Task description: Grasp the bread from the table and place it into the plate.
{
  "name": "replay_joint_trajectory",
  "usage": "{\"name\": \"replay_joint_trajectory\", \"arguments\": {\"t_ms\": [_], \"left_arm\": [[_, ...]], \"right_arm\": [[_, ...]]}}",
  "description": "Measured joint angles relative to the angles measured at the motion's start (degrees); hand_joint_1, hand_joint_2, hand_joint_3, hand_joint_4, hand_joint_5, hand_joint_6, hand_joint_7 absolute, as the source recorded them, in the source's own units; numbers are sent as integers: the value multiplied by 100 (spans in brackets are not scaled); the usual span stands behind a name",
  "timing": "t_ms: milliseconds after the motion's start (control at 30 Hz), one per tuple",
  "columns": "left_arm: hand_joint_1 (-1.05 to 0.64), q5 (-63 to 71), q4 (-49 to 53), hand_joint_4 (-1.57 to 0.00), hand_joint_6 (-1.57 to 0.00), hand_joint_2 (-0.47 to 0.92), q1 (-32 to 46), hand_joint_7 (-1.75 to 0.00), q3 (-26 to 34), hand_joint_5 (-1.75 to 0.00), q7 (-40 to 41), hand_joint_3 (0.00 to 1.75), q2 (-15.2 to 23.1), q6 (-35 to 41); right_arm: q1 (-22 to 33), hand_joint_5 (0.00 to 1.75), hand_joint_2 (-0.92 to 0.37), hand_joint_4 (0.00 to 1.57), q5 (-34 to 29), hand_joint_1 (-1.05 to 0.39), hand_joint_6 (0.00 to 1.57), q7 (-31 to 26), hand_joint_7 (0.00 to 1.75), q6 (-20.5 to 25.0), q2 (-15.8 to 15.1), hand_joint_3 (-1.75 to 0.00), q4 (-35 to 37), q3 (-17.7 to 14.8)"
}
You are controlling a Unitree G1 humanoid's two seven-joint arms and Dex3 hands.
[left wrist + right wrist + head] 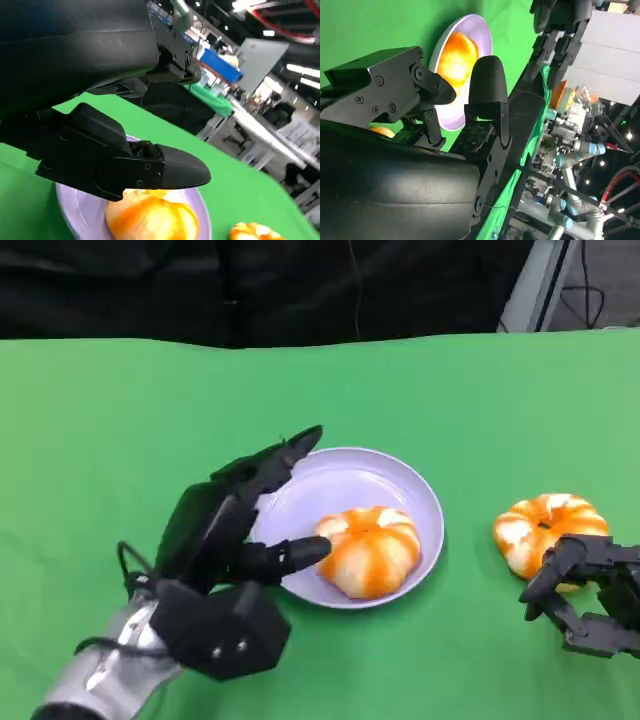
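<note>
Head view: a green-covered counter (100, 440) carries a pale lavender plate (340, 475) near the centre. One orange-and-white bread (370, 550) lies inside the plate, toward its near rim. A second bread (545, 530) of the same colouring sits on the counter, well apart from the plate, toward the robot's right.

Left robot hand (250, 515) — positioned over the plate's left edge, fingers spread apart and holding nothing. One finger reaches along the far rim of the plate; another points at the bread in the plate, its tip just beside the bread — contact cannot be confirmed. The left wrist view shows the same: a black fingertip (175, 172) hanging just above the bread in the plate, with the second bread at the picture's lower right edge.

Right robot hand (585, 595) — at the near side of the second bread, fingers curled partway, tips at the bread's near edge. Whether they press on it cannot be told; the bread rests on the counter and is not enclosed. The right wrist view shows the plate and its bread beyond the fingers.
</note>
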Motion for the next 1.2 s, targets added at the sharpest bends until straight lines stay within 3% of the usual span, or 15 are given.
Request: {"name": "replay_joint_trajectory", "arguments": {"t_ms": [367, 733, 1200], "left_arm": [[-75, -670, -479, -59, -46, 92, 658, -3, 529, -5, -277, 35, 4, -668], [-68, -1143, -915, -58, -49, 92, 1448, -2, 1072, -2, -590, 31, 6, -1077], [-67, -1765, -834, -66, -52, 92, 1707, -2, 1587, -3, -1082, 33, 23, -1657]], "right_arm": [[0, 142, -70, 86, 15, 13, 91, 57, 104, 85, 0, -85, -8, 5], [-3, 142, -70, 87, 18, 13, 91, 98, 104, 84, 0, -85, 14, 0], [-4, 142, -70, 87, 72, 14, 91, 180, 103, 110, -5, -85, 65, -7]]}}
